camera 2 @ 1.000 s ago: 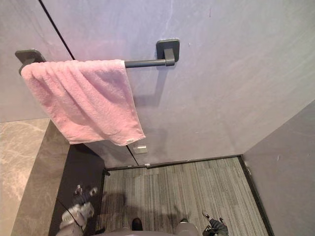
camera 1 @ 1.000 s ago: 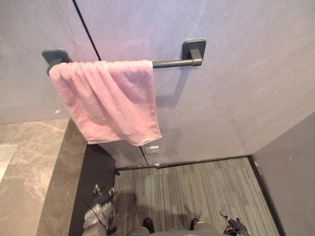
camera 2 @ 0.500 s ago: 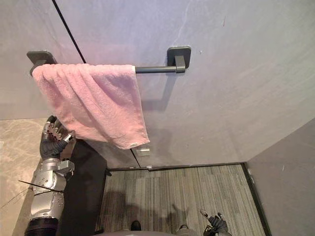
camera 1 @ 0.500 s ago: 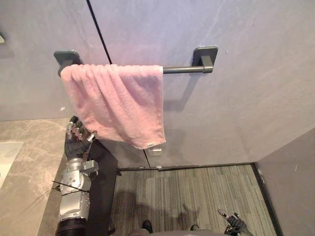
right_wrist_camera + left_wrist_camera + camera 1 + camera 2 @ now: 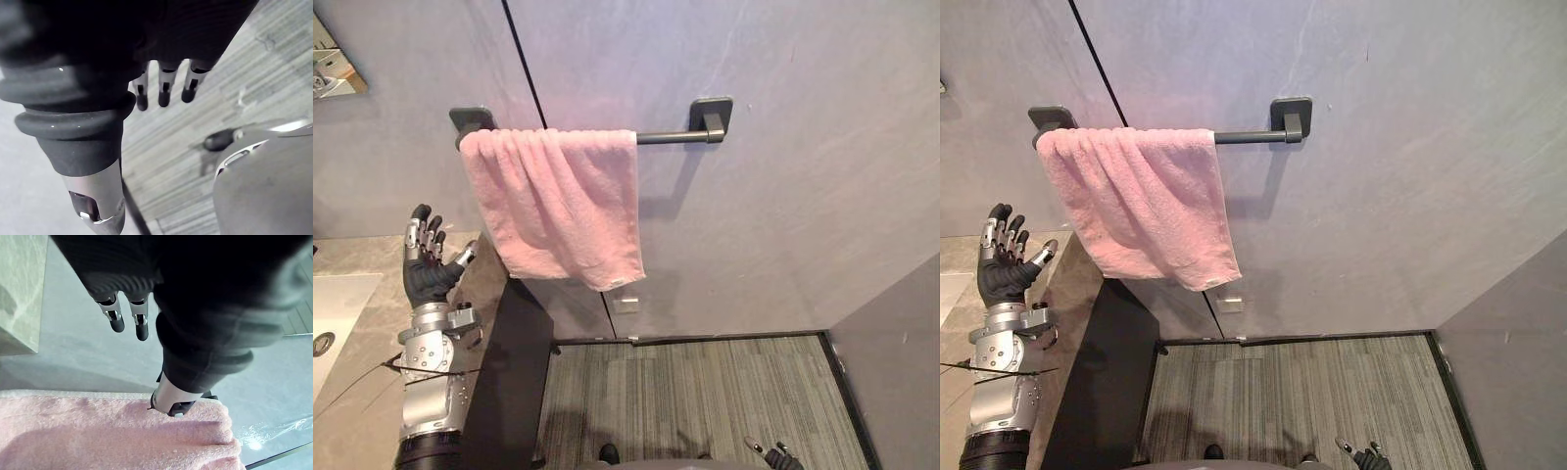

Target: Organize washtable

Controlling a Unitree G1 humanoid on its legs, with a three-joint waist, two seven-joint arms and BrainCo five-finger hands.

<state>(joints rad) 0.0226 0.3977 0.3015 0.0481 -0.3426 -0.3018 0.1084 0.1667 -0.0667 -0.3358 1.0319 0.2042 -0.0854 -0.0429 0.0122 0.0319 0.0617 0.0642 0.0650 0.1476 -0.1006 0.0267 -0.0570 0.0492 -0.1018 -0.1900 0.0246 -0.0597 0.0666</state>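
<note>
While the left hand is hovering over the counter, its fingers are pointing forward toward the wall, slightly spread, gripping nothing. The pink towel is draping over the bar, above the fingertips on the thumb side. Its near edge is sitting just beside the thumb, contact unclear. A small tag is dangling at the towel corner farthest from the fingers, print too small to read. Right hand is hanging low over the floor, fingers relaxed, straight, empty.
</note>
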